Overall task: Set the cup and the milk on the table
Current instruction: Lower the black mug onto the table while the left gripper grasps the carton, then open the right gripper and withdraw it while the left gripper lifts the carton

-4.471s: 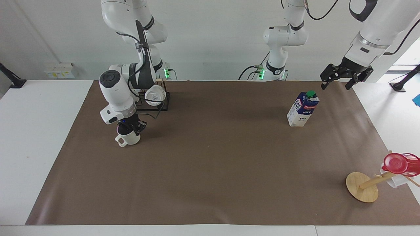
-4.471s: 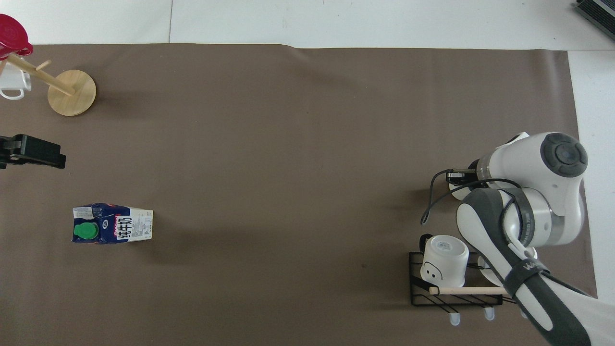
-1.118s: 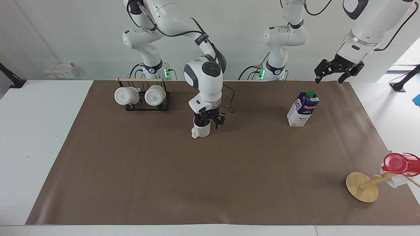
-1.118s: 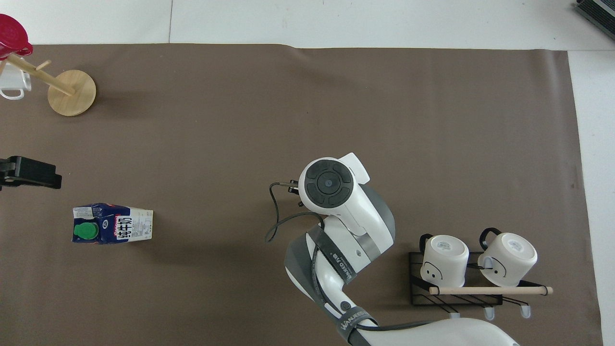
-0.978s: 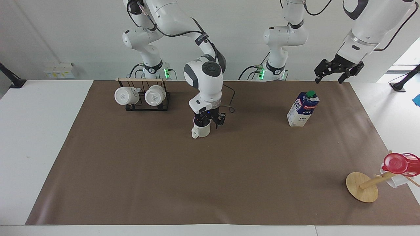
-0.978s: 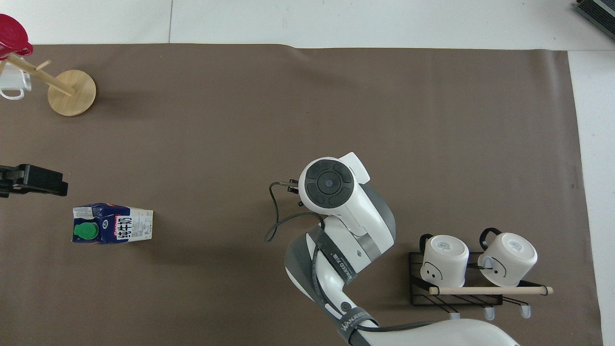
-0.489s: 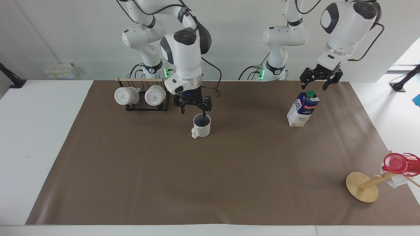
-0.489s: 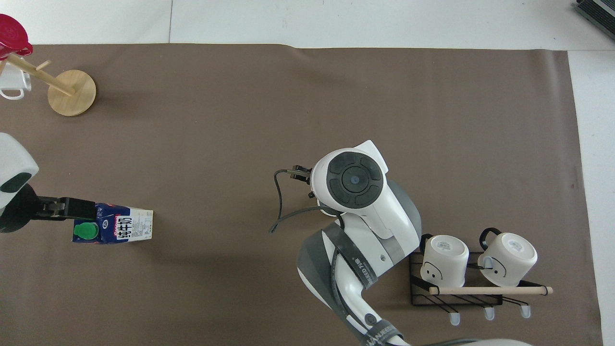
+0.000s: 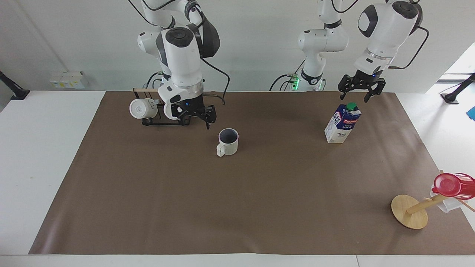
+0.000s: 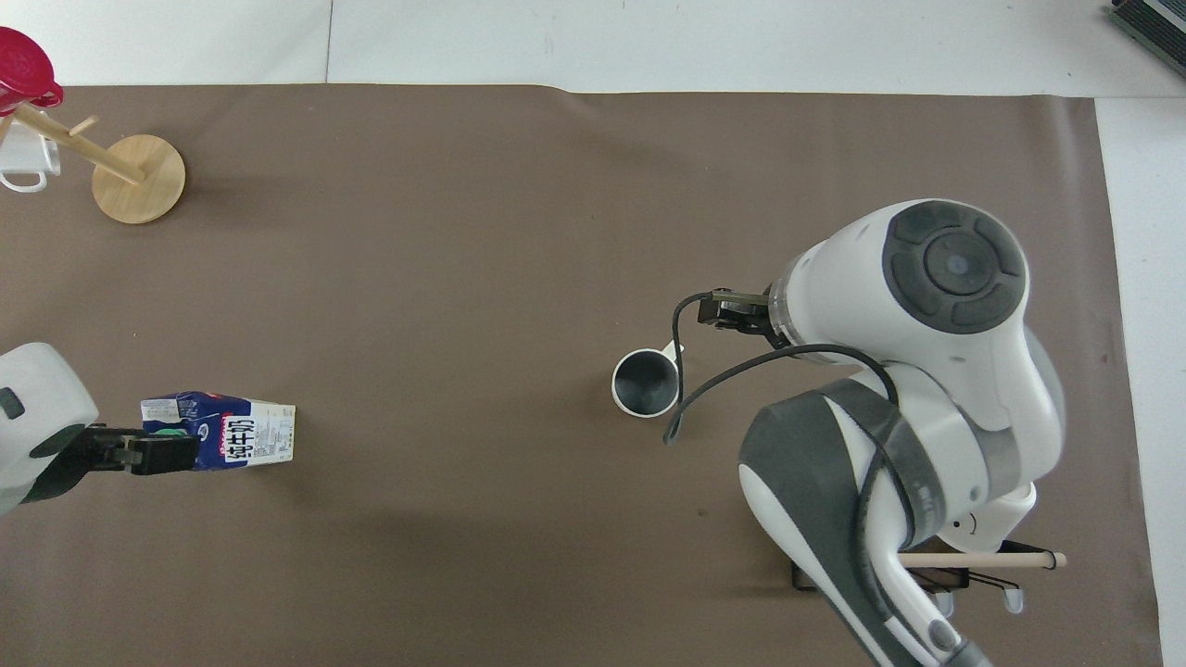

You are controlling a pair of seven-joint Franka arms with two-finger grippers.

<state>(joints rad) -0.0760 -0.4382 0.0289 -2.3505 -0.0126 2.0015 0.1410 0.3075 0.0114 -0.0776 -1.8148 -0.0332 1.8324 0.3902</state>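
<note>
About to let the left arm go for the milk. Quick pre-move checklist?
1. cup upright on the table, free of any gripper: ok.
2. right gripper open, empty, raised beside the mug rack: ok.
3. left gripper open, above the milk, not touching: ok.
4. milk upright, green cap on: ok.
5. Nothing standing beside the milk: ok.
6. Left gripper centred over the carton: cannot tell.

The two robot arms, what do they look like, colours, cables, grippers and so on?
Both arms are glossy white with rounded joints, dark grey round end caps and dark grey bands. Black cables loop along them, and green lights glow at the bases. The right gripper and the left gripper are black, the right showing a small blue light.
</note>
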